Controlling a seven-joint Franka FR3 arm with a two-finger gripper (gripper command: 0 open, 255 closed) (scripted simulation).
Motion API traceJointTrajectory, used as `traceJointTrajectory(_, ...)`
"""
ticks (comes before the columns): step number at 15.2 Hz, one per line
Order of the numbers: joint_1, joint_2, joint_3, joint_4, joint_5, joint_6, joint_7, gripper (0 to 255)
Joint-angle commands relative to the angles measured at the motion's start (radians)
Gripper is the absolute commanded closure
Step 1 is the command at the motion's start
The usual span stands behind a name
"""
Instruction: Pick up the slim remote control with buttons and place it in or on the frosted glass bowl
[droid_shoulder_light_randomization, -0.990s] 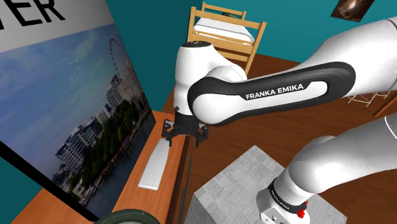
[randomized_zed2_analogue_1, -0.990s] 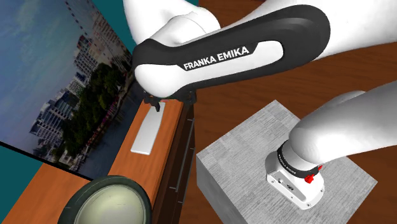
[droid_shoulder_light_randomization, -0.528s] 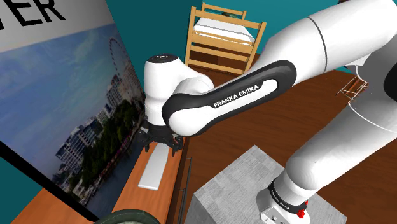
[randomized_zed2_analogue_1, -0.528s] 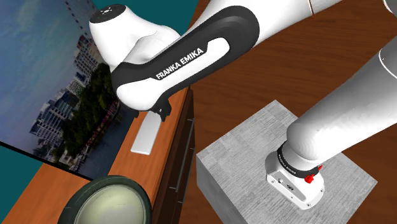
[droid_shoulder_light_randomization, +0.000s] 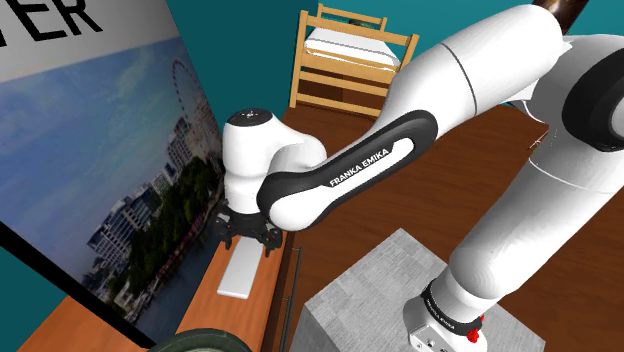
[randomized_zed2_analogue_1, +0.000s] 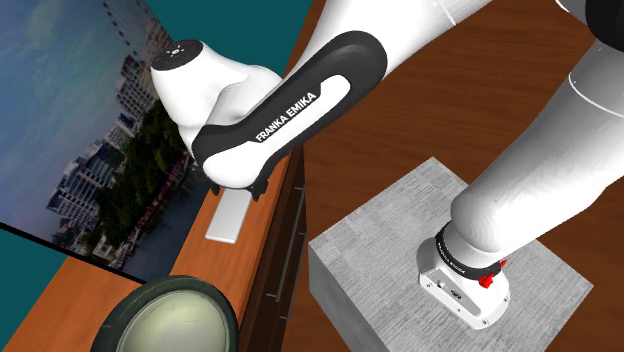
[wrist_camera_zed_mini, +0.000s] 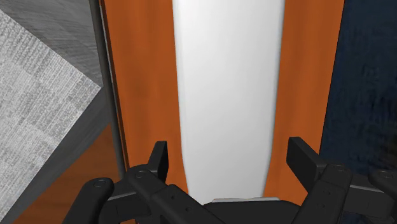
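Observation:
The remote (droid_shoulder_light_randomization: 238, 272) is drawn as a plain white slim slab and lies lengthwise on an orange wooden top (droid_shoulder_light_randomization: 215, 300). My gripper (droid_shoulder_light_randomization: 243, 238) hangs just above its far end, pointing down. In the wrist view the gripper (wrist_camera_zed_mini: 231, 156) is open, with one black finger (wrist_camera_zed_mini: 160, 156) on each side of the remote (wrist_camera_zed_mini: 229, 83) and neither touching it. The bowl (randomized_zed2_analogue_1: 178, 320), dark-rimmed with a pale frosted inside, stands on the same top at the near end, beyond the remote (randomized_zed2_analogue_1: 230, 218). The forearm hides most of the hand (randomized_zed2_analogue_1: 245, 188) in the second exterior view.
A big screen with a city picture (droid_shoulder_light_randomization: 120, 180) stands close along one side of the remote. The wooden top's dark front edge (randomized_zed2_analogue_1: 285, 240) runs along the other side, then the grey stand (droid_shoulder_light_randomization: 370, 295). A wooden bed (droid_shoulder_light_randomization: 350, 60) stands at the back on the brown floor.
The arm has swung toward the shoulder view's left and come down, bringing the hand over the remote's far end. The fingers stayed open; the remote has not moved.

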Motion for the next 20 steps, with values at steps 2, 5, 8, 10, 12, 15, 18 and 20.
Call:
traceJointTrajectory(2,0.001,0.006,-0.002,-0.004,-0.008,0.008,0.004,0)
traceJointTrajectory(5,0.001,0.006,-0.002,-0.004,-0.008,0.008,0.004,0)
traceJointTrajectory(8,0.001,0.006,-0.002,-0.004,-0.008,0.008,0.004,255)
traceJointTrajectory(10,0.001,0.006,-0.002,-0.004,-0.008,0.008,0.004,255)
traceJointTrajectory(12,0.001,0.006,-0.002,-0.004,-0.008,0.008,0.004,255)
traceJointTrajectory(15,0.001,0.006,-0.002,-0.004,-0.008,0.008,0.004,255)
traceJointTrajectory(18,-0.003,-0.008,0.001,0.0,0.009,-0.004,-0.008,255)
traceJointTrajectory(20,-0.008,-0.036,0.006,0.009,0.04,-0.03,-0.03,255)
